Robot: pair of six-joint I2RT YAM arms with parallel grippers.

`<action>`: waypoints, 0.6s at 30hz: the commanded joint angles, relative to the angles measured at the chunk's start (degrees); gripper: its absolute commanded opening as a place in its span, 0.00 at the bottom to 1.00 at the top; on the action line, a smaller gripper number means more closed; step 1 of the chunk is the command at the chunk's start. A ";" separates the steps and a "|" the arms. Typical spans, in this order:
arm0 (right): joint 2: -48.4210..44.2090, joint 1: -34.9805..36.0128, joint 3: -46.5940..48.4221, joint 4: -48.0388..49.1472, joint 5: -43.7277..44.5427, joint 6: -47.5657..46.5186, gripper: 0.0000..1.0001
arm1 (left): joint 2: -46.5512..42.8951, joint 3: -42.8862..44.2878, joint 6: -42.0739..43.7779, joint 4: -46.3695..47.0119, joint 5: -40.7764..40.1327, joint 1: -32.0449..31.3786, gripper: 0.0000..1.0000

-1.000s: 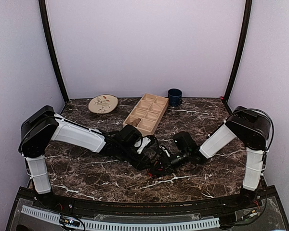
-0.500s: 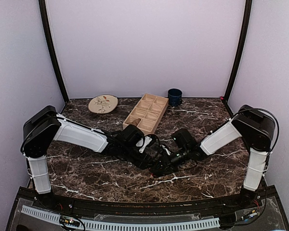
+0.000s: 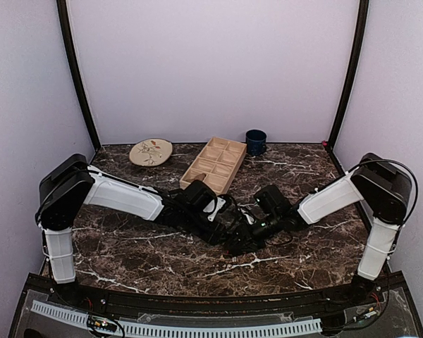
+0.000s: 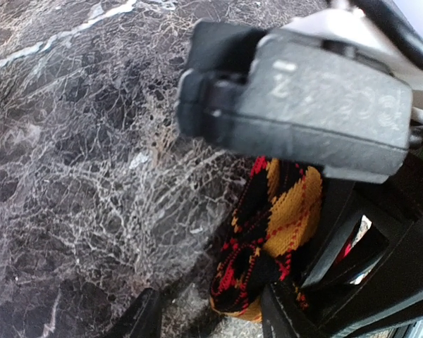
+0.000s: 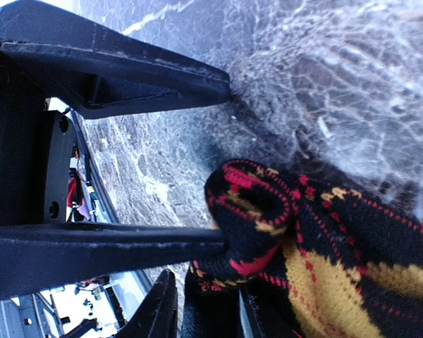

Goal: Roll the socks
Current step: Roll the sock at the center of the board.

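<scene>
Dark marble table (image 3: 113,260), white-veined. The left arm (image 3: 123,198) and right arm (image 3: 331,201) reach inward, and their wrists meet near the table's centre. Along the back edge are a wooden tray (image 3: 234,174), a plate (image 3: 151,151) and a dark mug (image 3: 255,141).

The argyle sock (image 4: 271,225) lies on the marble between both grippers. It is a black knit with red and orange-yellow diamonds, bunched into a thick roll with its end curled in.

On the left gripper (image 4: 211,315) the jaws stand apart with the roll between them, against one finger and clear of the other. On the right gripper (image 5: 227,167) the jaws are parted; the fingertips stand on either side of the sock's fabric.
</scene>
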 commanded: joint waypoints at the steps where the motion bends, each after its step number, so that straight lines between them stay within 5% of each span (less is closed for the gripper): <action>1: 1.20 -0.95 -2.98 -9.70 10.72 -1.49 0.29 | 5.37 -2.23 -1.84 -11.30 -0.19 -0.37 0.51; 18: -1.51 -0.99 -1.50 -15.00 14.98 -4.35 0.36 | 11.76 5.43 -1.26 -15.68 1.98 -0.37 0.50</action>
